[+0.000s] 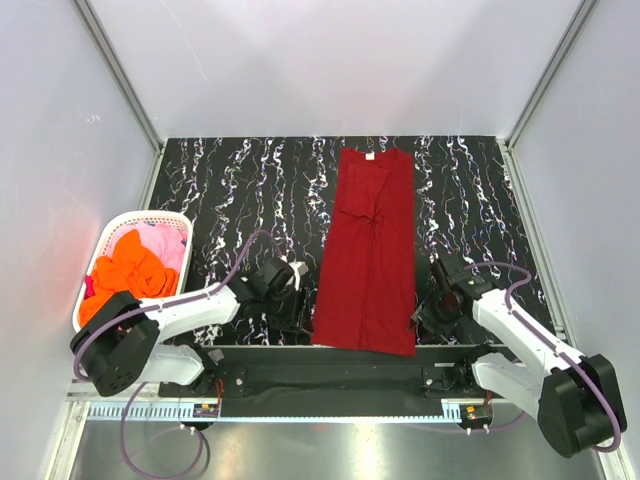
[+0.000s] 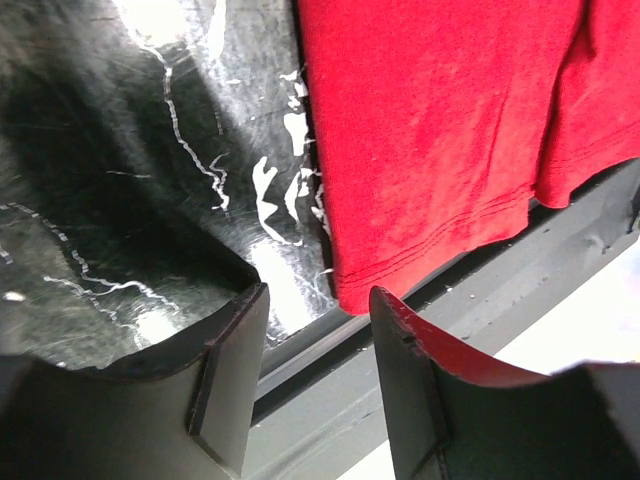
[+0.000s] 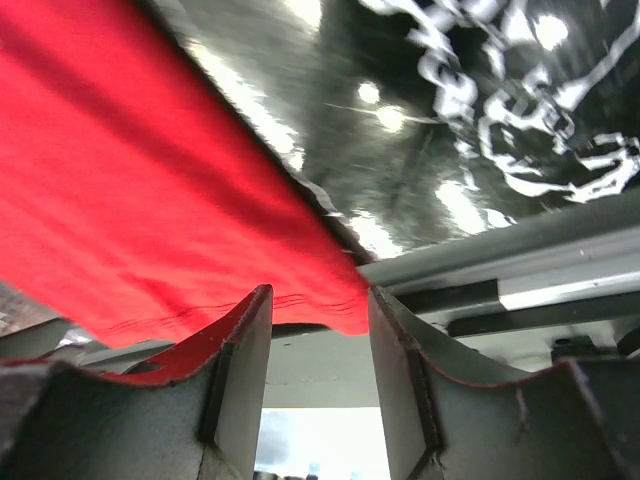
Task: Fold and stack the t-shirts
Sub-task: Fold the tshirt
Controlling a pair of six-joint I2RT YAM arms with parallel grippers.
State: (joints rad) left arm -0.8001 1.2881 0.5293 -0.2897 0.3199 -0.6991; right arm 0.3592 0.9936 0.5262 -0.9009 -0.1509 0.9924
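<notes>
A dark red t-shirt (image 1: pixel 368 250) lies on the black marbled table as a long narrow strip, sleeves folded in, collar at the far end and hem hanging over the near edge. My left gripper (image 1: pixel 300 318) is open and empty just left of the hem's left corner (image 2: pixel 350 290). My right gripper (image 1: pixel 422 318) is open and empty just right of the hem's right corner (image 3: pixel 340 310). Bright orange (image 1: pixel 125 270) and pink (image 1: pixel 168 243) t-shirts lie crumpled in the basket.
A white plastic basket (image 1: pixel 105 240) stands at the table's left edge. A grey metal rail (image 2: pixel 480 300) runs along the table's near edge below the hem. White walls close in the table on three sides.
</notes>
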